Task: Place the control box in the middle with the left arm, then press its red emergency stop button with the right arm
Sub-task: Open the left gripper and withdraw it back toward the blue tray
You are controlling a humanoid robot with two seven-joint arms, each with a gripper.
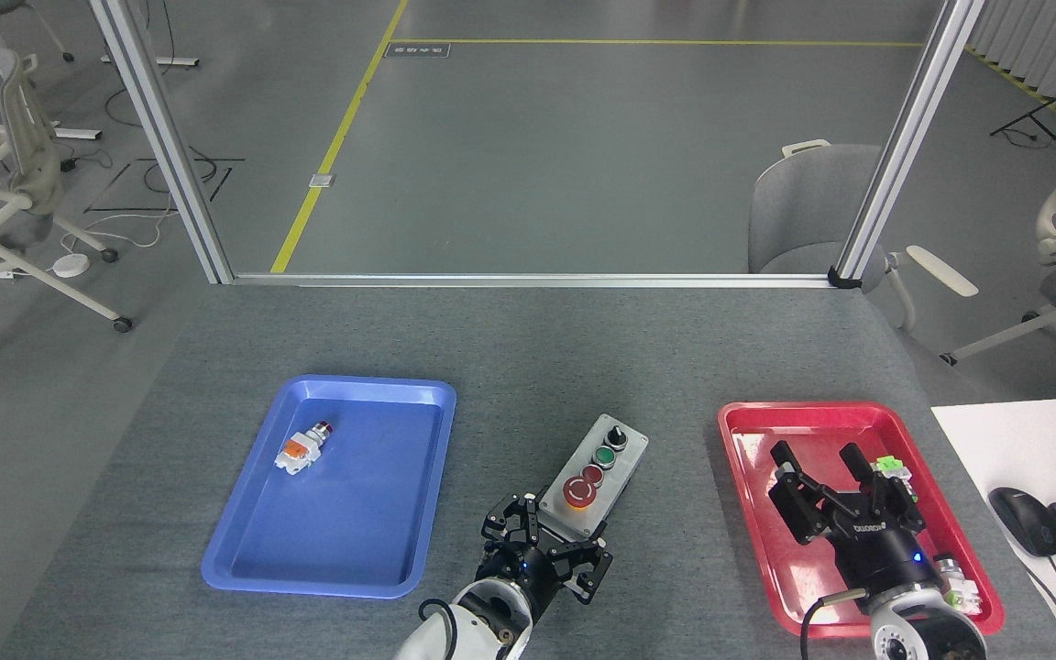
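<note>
The control box (598,473) lies tilted on the grey bench (528,348), between the blue tray (216,573) and the red tray (739,477). Its near end sits between the spread jaws of the left gripper (546,550); whether they touch it cannot be told. The red emergency stop button (579,492) lies just beyond those jaws. The right gripper (826,477) hovers over the red tray, jaws spread and empty.

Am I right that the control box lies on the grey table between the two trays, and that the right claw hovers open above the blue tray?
Not quite. In the head view the right claw hovers open above the red tray, not the blue tray. The rest holds: the control box lies on the grey table between the two trays.
</note>
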